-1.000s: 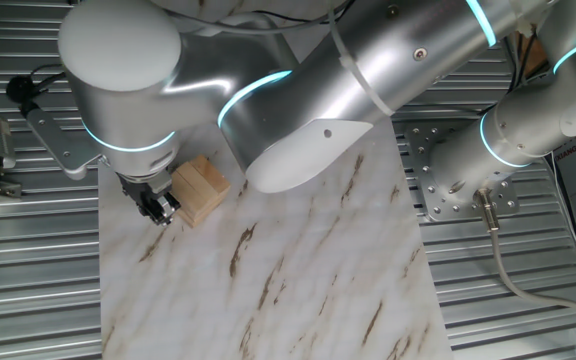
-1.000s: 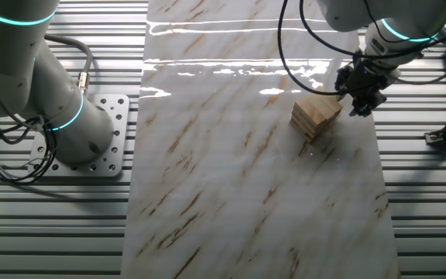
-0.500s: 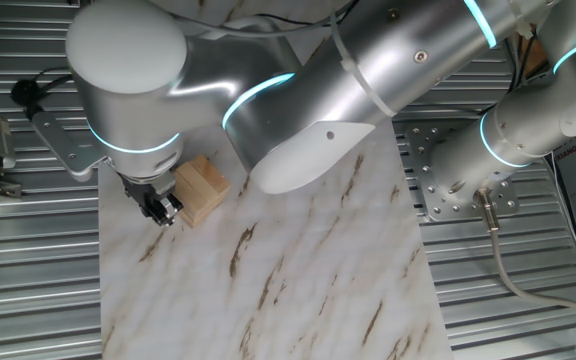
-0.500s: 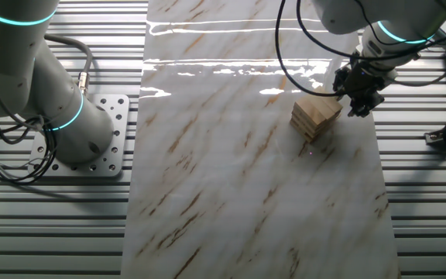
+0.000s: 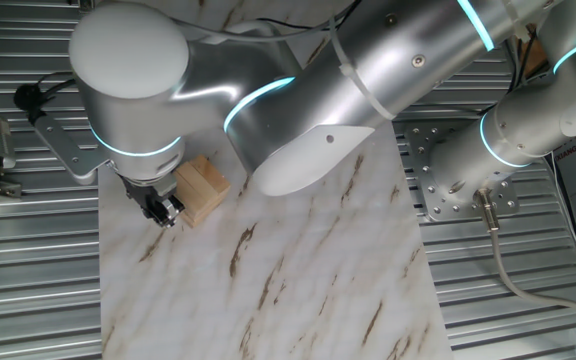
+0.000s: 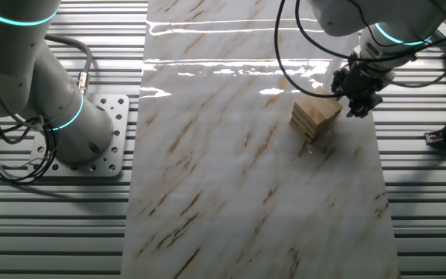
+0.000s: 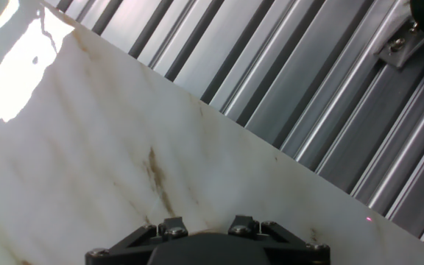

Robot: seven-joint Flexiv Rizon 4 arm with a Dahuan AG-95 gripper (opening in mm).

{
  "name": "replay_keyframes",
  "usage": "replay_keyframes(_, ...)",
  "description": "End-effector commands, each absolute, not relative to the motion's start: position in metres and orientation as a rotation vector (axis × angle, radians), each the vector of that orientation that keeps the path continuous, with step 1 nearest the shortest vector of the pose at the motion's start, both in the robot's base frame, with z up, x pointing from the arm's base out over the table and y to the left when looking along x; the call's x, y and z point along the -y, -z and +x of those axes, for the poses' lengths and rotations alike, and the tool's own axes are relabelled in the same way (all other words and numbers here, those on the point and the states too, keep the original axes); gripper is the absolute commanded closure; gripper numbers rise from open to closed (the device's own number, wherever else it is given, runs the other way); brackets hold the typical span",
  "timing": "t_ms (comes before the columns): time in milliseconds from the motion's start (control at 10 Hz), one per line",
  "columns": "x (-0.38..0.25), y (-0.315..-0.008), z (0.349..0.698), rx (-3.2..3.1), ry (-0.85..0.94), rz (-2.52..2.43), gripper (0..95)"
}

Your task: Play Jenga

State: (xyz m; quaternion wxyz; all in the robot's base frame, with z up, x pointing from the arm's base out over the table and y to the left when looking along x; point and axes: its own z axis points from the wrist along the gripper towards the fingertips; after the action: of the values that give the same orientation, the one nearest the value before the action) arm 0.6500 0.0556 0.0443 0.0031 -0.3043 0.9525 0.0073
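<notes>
Your Jenga stack (image 6: 316,117) stands intact near the marble board's (image 6: 254,178) edge; no block is drawn yet. The gripper (image 6: 357,104) hangs just beside it; I cannot tell its opening.

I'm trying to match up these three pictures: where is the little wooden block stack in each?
One fixed view: Jenga stack at upper left, beside the claw.
The other fixed view: stack at upper right.
Hand view: not in it.
Shared landmark: the marble board.
</notes>
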Motion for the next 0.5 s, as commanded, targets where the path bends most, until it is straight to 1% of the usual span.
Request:
replay_keyframes(100, -0.0555, -0.0434, 0.6494, -2.986, -0.023, -0.956, 57.0)
replay_keyframes(200, -0.0553, -0.0427, 0.6492, -2.987, -0.022, -0.958, 57.0)
replay_keyframes(300, -0.0550, -0.0420, 0.6489, -2.987, -0.021, -0.959, 76.0)
replay_keyframes(500, -0.0545, -0.0390, 0.6475, -2.983, -0.021, -0.963, 76.0)
